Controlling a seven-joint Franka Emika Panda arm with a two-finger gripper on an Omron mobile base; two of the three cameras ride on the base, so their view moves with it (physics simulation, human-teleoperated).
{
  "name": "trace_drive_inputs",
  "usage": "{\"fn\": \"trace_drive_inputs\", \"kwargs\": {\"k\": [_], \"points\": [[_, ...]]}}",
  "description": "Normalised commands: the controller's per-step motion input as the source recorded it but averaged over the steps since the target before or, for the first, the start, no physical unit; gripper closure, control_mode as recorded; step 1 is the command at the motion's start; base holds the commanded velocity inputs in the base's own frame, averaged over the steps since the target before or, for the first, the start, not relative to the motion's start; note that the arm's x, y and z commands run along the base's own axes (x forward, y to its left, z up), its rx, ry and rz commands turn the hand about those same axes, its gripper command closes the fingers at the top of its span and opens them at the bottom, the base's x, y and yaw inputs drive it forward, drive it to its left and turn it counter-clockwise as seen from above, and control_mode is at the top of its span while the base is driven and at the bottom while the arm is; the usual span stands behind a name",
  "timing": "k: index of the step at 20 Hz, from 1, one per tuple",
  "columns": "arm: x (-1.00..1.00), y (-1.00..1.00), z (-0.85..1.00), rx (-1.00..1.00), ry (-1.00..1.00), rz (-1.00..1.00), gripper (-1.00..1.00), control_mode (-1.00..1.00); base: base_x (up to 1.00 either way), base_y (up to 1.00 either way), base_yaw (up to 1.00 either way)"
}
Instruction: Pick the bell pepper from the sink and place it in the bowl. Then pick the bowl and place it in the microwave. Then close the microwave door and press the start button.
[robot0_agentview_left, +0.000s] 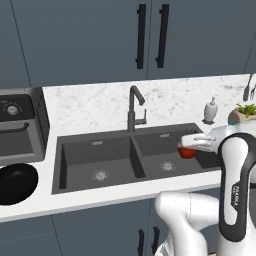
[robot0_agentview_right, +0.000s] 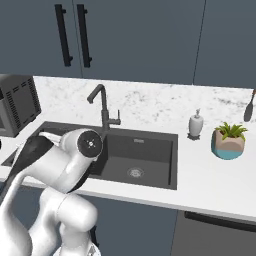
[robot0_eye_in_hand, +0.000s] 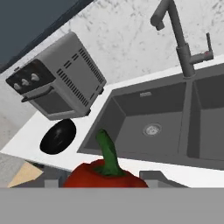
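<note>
A red bell pepper (robot0_agentview_left: 188, 152) with a green stem hangs above the right basin of the dark grey sink (robot0_agentview_left: 65, 165), and my gripper (robot0_agentview_left: 186, 148) is shut on it. In the hand view the bell pepper (robot0_eye_in_hand: 105, 177) sits at the bottom edge, held over the counter's front edge with the sink (robot0_eye_in_hand: 131, 109) beyond it. The black bowl (robot0_agentview_left: 15, 182) rests on the counter left of the sink, in front of the microwave; the hand view shows the bowl (robot0_eye_in_hand: 58, 136) too. My arm hides the gripper in the right base view. The microwave door is shut.
A dark gooseneck faucet (robot0_agentview_left: 132, 110) stands behind the sink divider. A boxy microwave with dials sits at the far left. A soap dispenser (robot0_agentview_right: 195, 125) and a potted plant (robot0_agentview_right: 229, 140) stand on the counter to the right. Slate-blue cabinets hang above.
</note>
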Motion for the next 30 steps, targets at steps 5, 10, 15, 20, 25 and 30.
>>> {"fn": "trace_drive_inputs", "kwargs": {"k": [5,10,15,20,25,30], "points": [[-0.38,0.89,0.66,-0.19,0.06,0.00,1.00,-1.00,0.00,0.00,0.00],[-0.21,0.99,0.45,-0.18,0.21,0.00,1.00,-1.00,0.00,0.00,0.00],[0.00,1.00,0.00,-0.13,0.22,0.00,1.00,-1.00,0.00,0.00,0.00],[0.02,1.00,0.00,-0.04,0.25,0.00,1.00,-1.00,0.00,0.00,0.00],[0.31,1.00,-0.21,-0.01,0.17,0.01,1.00,-1.00,0.00,0.00,0.00],[0.24,1.00,-0.32,0.00,0.08,0.02,1.00,-1.00,0.00,0.00,0.00]]}}
